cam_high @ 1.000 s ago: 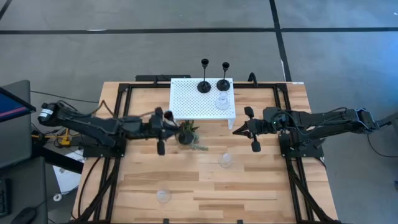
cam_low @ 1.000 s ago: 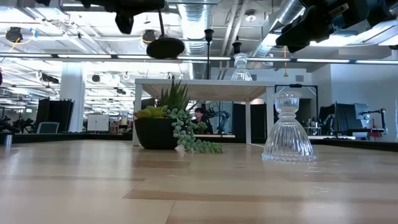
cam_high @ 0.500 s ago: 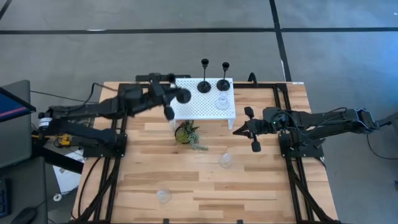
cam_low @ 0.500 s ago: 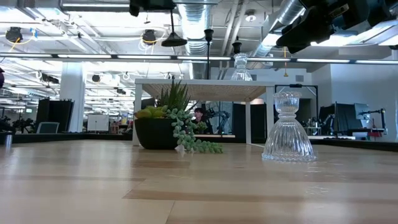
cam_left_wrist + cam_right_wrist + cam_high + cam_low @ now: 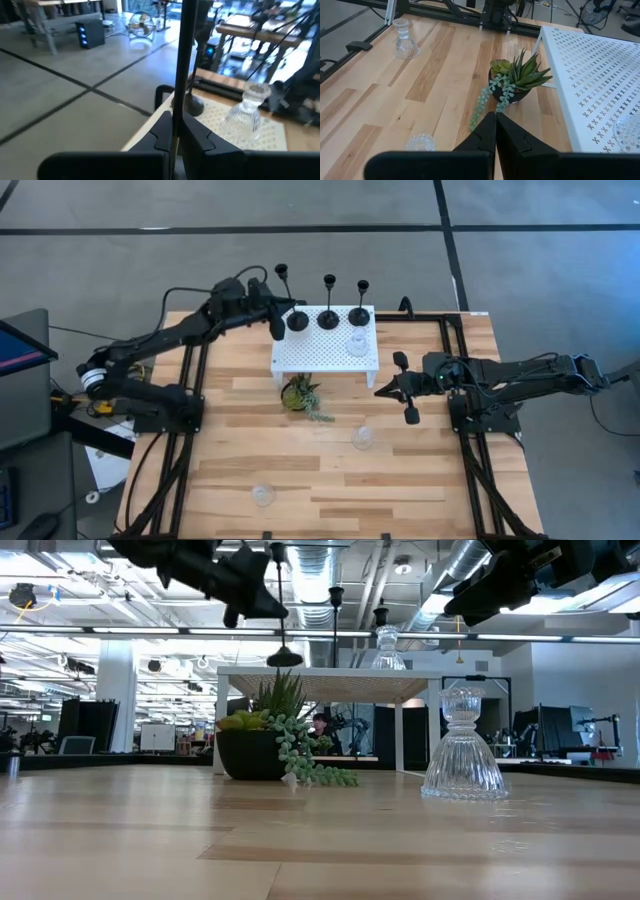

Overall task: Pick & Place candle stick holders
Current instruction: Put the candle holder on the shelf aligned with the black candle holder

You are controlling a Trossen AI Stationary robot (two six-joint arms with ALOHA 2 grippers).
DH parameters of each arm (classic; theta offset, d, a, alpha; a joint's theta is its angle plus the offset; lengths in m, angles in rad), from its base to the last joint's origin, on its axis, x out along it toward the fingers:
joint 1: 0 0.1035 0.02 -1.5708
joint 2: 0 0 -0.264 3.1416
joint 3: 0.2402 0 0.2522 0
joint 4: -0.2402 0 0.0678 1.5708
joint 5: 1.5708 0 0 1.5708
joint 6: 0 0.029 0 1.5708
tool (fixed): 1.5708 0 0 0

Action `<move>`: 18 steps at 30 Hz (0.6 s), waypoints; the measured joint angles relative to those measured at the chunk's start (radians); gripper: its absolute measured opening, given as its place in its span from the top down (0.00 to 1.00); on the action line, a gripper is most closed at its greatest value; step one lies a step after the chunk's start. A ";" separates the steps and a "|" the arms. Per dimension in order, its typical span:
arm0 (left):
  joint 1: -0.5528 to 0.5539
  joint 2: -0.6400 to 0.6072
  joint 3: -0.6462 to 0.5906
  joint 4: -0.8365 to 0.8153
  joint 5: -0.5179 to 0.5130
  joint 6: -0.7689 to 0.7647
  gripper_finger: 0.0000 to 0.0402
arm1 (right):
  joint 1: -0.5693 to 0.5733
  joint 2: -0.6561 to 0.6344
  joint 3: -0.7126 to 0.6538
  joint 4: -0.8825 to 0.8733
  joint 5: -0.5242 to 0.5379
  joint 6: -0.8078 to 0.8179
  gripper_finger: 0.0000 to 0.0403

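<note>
stand: carrying three black holders, one glass holder | left tool, upper centre: gripping tallest black holder | right tool: closed, empty

Even, bright light falls from the ceiling strip lamps, leaving only soft shadows on the counter. The left wrist view is blurred, its background washed with window glare. The low view's foreground is soft.

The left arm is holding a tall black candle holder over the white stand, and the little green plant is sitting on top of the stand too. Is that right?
Not quite. The small green potted plant sits on the wooden table beside the white perforated stand, not on top of it; the high view shows this. The rest holds: the left gripper has its jaws shut on the tall black candle stick holder at the stand.
</note>
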 joint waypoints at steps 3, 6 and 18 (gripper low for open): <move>0.032 0.033 0.000 0.048 0.063 -0.018 0.97 | 0.000 0.000 0.000 0.000 0.000 0.000 1.00; 0.056 0.049 0.000 0.054 0.071 -0.027 0.97 | 0.000 0.000 0.000 0.000 0.000 0.000 1.00; 0.088 0.062 0.000 0.045 0.071 -0.046 0.97 | 0.000 0.000 0.000 0.000 0.000 0.000 1.00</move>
